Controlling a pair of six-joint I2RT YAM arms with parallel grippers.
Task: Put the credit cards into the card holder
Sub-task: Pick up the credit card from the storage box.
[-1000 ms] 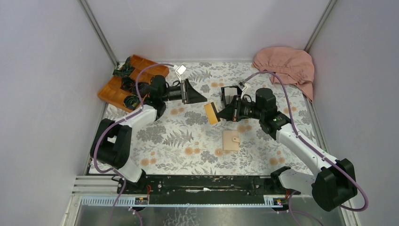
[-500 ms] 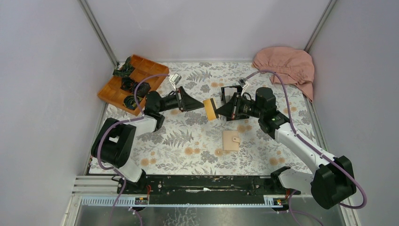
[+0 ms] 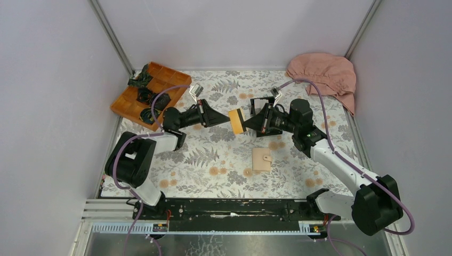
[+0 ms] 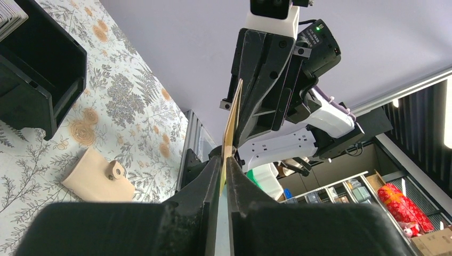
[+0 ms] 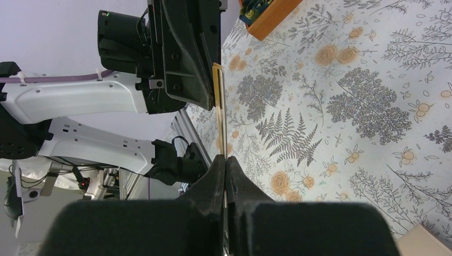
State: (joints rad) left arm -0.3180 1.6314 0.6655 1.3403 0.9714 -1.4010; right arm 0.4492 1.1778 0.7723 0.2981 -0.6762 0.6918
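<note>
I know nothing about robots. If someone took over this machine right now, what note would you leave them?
Right gripper: shut on one credit card, held roughly flat above the table.
Left gripper: looks closed on that card's opposite edge, apparently mid-handover.
Card holder: lies closed on the table, apart from both grippers.
Done: one card lifted. Left: open the holder and slot the cards in.

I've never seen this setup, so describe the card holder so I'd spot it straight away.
On the floral table, the left gripper and right gripper pinch one orange card between them. Just nearer the arm bases lies the card holder: a small, flat, tan leather wallet with a snap tab, unlike the black box, orange tray or pink cloth.
</note>
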